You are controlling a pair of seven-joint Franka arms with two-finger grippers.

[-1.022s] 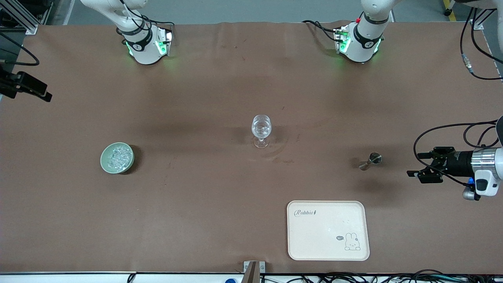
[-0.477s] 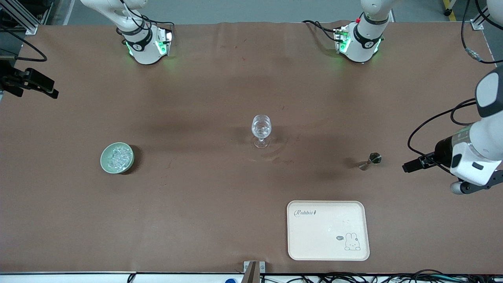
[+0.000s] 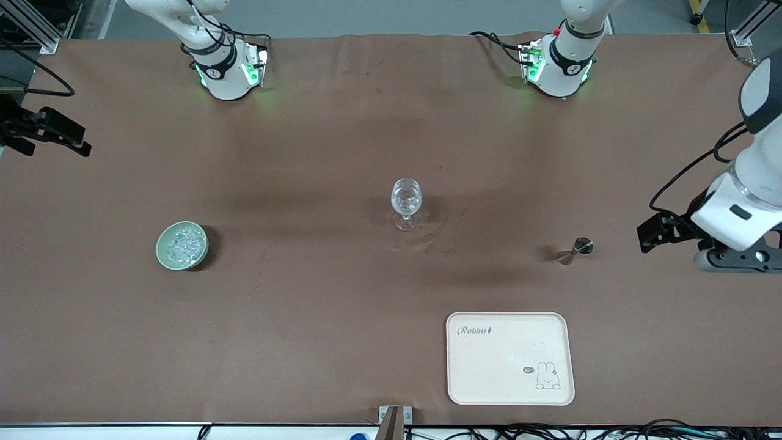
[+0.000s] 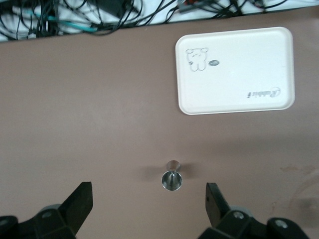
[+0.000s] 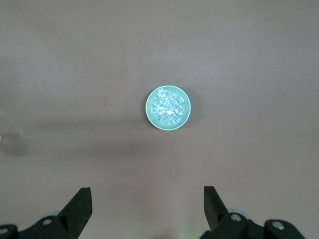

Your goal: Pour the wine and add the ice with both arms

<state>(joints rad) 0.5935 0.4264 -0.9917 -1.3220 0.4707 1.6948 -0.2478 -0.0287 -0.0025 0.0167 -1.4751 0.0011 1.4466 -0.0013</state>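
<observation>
I have the wide brown paper-covered table (image 3: pixel 317 318) in front of me, with both white jointed arms based along its edge farthest from the front camera. The left arm (image 3: pixel 748 201) hangs over its own end of the table, and its black two-finger left gripper (image 4: pixel 149 206) is up in the air with its fingers (image 4: pixel 79 204) spread wide apart and nothing between them; from its wrist camera I look down past them at the small steel jigger. The right arm's base (image 3: pixel 223 67) is all I see of its white body from the front; its black right gripper (image 3: pixel 52 131) hangs at its own end of the table. In its wrist view the right gripper's fingers (image 5: pixel 79 204) also stand wide apart, empty, high over the bowl of ice.

Next in size is the cream rectangular plastic tray (image 3: pixel 510 357) printed with a rabbit and the word "Rabbit", lying nearest the front camera, toward the left arm's end. The round pale-green ceramic bowl (image 3: pixel 182 245) sits toward the right arm's end and holds the ice (image 3: pixel 185 244), a heap of small clear glittering chunks. The clear stemmed wine glass (image 3: pixel 406 203) stands upright near the table's middle. The small steel jigger (image 3: pixel 576 250) rests on the table between the glass and the left gripper, farther from the camera than the tray.
</observation>
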